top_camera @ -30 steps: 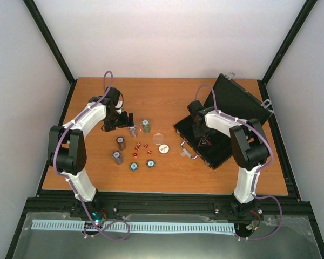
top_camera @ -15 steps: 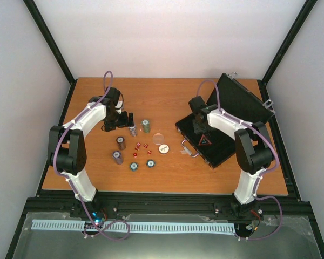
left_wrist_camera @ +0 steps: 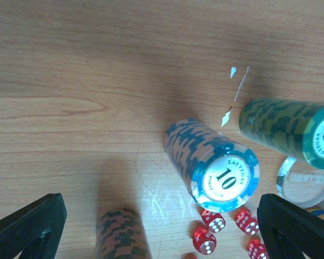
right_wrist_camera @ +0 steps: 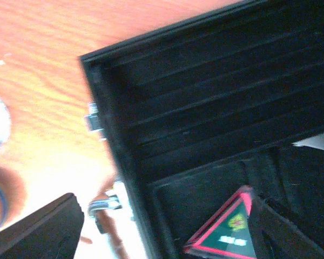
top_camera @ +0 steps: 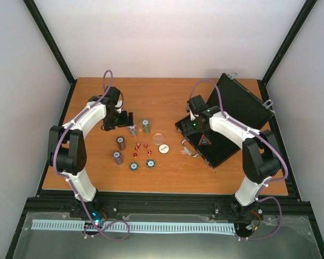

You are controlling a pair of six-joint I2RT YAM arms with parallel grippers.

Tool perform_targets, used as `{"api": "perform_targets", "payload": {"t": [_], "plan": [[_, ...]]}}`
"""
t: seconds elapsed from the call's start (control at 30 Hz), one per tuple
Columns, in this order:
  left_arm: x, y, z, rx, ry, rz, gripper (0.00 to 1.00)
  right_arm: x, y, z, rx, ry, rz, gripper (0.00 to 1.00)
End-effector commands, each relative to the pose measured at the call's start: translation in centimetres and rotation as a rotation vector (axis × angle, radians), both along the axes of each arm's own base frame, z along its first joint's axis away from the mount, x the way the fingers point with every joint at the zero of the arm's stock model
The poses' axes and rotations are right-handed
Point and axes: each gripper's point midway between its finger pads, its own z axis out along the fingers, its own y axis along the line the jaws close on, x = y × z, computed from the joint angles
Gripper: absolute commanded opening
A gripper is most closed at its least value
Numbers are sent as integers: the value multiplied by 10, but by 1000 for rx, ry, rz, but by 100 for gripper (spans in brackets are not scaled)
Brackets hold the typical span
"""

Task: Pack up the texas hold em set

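Observation:
The black case (top_camera: 218,151) lies open at the right, its lid (top_camera: 238,101) raised, its silver handle (top_camera: 189,149) facing the chips. A red-edged green triangle (top_camera: 204,141) rests inside it. My right gripper (top_camera: 195,128) hovers open over the case's left part; the right wrist view shows the triangle (right_wrist_camera: 227,229) below, near its right finger. My left gripper (top_camera: 126,120) stands open beside a blue "10" chip stack (left_wrist_camera: 213,164), with nothing between its fingers. A green stack (left_wrist_camera: 289,129), a brown stack (left_wrist_camera: 121,234) and red dice (left_wrist_camera: 213,221) lie around.
One more chip stack stands left of the dice (top_camera: 141,148). Two flat blue chips (top_camera: 134,166) (top_camera: 150,163) lie nearer the front. A white disc (top_camera: 163,148) and a clear disc (top_camera: 160,137) sit between the chips and the case.
My right gripper has moved back and left from over the triangle toward the case's far-left corner, and its fingers have spread wider. The left arm has not moved.

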Motion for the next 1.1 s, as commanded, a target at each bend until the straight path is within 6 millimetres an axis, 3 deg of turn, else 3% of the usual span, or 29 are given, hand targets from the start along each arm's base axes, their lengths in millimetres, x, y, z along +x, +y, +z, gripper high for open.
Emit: {"api": "perform_targets", "payload": {"t": [0.0, 0.1, 0.23, 0.37, 0.63, 0.83, 1.07], "plan": [[15, 8, 32, 52, -74, 25, 100, -22, 40, 12, 13, 11, 151, 86], [18, 19, 51, 107, -104, 52, 100, -34, 62, 11, 21, 24, 202, 100], [16, 21, 81, 107, -150, 60, 100, -42, 90, 13, 28, 18, 250, 100], [7, 20, 97, 91, -167, 55, 100, -43, 116, 9, 37, 37, 306, 100], [-9, 25, 116, 88, -199, 57, 100, -29, 152, -15, 60, 90, 343, 100], [-15, 25, 120, 84, -208, 57, 100, -31, 175, -35, 31, 122, 397, 100], [-21, 26, 114, 85, -194, 46, 100, -27, 177, -54, -8, 139, 375, 100]]}}
